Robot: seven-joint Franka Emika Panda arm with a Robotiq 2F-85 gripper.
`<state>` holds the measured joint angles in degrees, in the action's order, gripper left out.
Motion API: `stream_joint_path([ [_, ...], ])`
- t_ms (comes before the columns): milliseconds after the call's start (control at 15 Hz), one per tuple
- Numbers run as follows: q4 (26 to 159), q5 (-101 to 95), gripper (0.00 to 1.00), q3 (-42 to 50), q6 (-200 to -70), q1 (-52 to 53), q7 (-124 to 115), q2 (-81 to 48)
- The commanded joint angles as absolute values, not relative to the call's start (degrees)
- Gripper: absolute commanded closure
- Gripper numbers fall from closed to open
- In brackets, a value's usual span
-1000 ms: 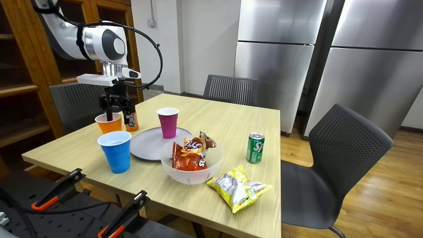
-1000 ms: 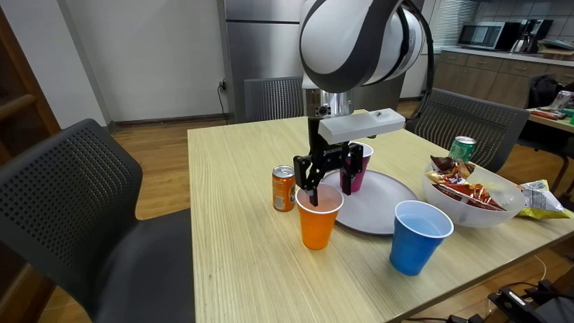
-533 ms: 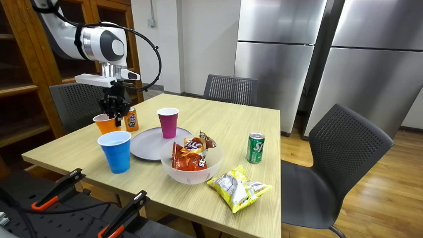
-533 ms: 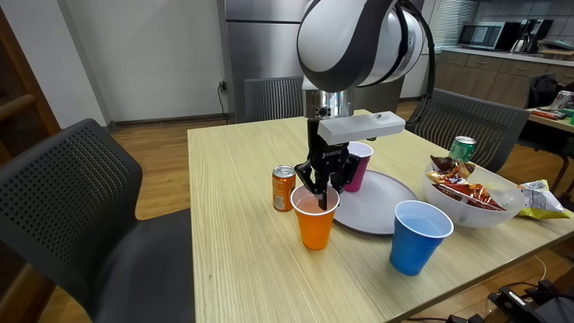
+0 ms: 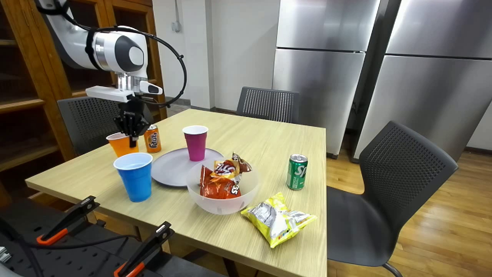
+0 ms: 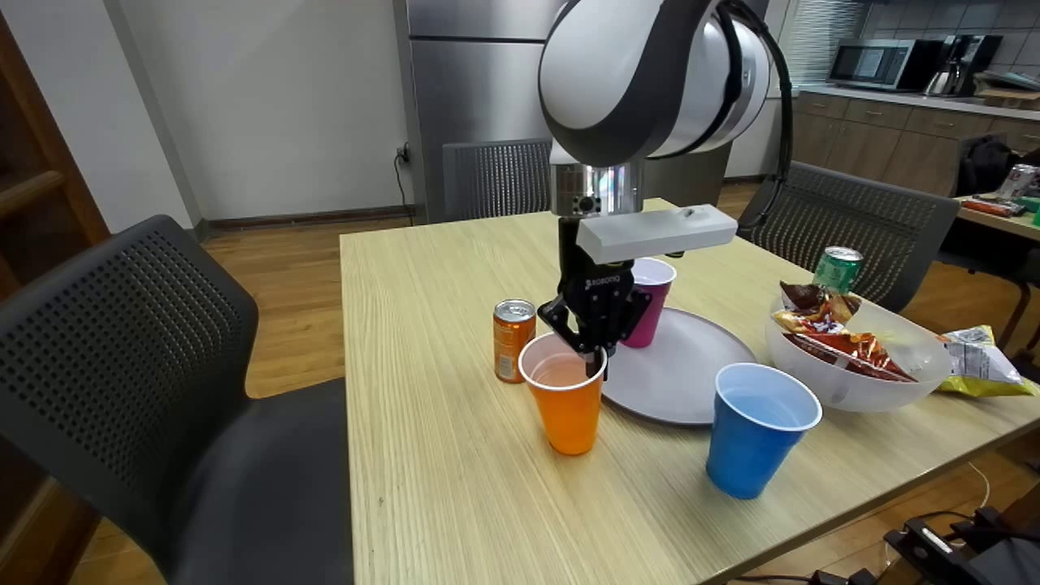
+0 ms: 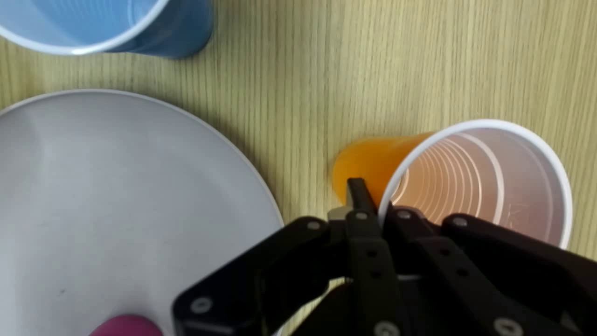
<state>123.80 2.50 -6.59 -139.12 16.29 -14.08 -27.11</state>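
Note:
My gripper [image 7: 378,205] is shut on the wall of an orange cup [image 6: 569,418], just at its white rim. One finger [image 7: 359,189] lies against the outside of the cup; the other is inside it, its tip mostly hidden. The cup leans slightly, its base at the tabletop. Beside it stands an orange Fanta can [image 5: 153,141], in both exterior views. A grey plate [image 7: 140,186] lies close to the gripper on the opposite side, bearing a magenta cup [image 5: 196,145]. A blue cup [image 6: 751,447] stands near the plate's edge.
A translucent bowl [image 5: 223,206] with several snack bags sits past the plate. Near it are a yellow snack bag [image 5: 275,221] and a green Sprite can [image 5: 296,172]. Dark chairs [image 6: 154,382] surround the wooden table [image 6: 455,504].
The jaws have closed from wide open onto the orange cup's wall. The cup's rim has shifted away from the plate and the cup has tipped a little. The arm has barely moved.

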Motion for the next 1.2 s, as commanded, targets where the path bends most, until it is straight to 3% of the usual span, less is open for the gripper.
stream_joint_path([
  [0, 126.7, 4.1, 0.99, -8.3, -139.9, 14.6, -12.0, -23.7],
  [1133, 130.7, 12.5, 0.99, -7.7, -148.2, 6.7, -8.7, -19.2],
])
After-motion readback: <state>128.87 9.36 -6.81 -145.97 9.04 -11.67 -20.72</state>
